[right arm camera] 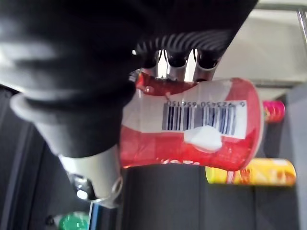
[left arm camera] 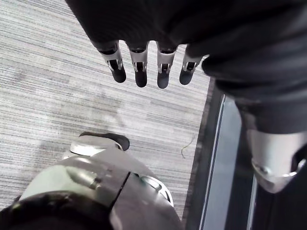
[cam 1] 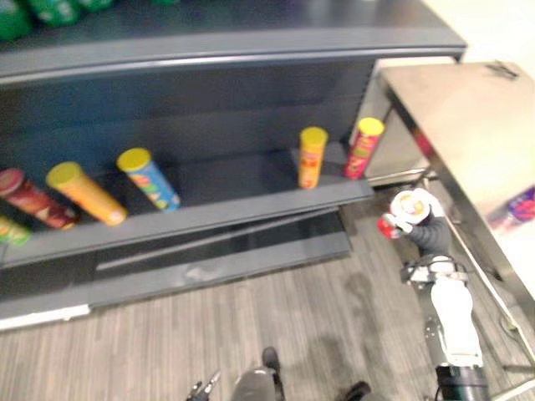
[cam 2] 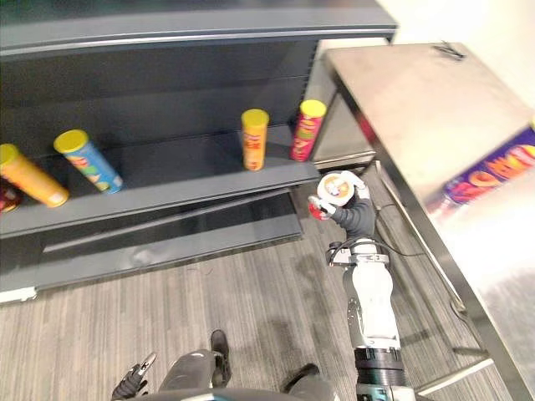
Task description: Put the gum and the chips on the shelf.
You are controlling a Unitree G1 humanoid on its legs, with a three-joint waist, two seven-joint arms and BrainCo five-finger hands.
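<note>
The right robot hand (cam 2: 356, 214) has its fingers curled round a red gum bottle (cam 2: 333, 190). The bottle stands roughly upright, lid up, over the floor just off the shelf's (cam 2: 184, 171) right end. The open shelf board lies to the left and farther away, past the yellow-lidded red can (cam 2: 308, 129), so this arm is the nearer one. The left robot hand (left arm camera: 140, 67) hangs low with straight fingers, holding nothing. A blurred purple pack (cam 2: 493, 175), the chips, lies on the tabletop (cam 2: 418, 109) at the right.

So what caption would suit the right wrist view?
Right hand curled round a red gum bottle, a yellow can beyond.
</note>
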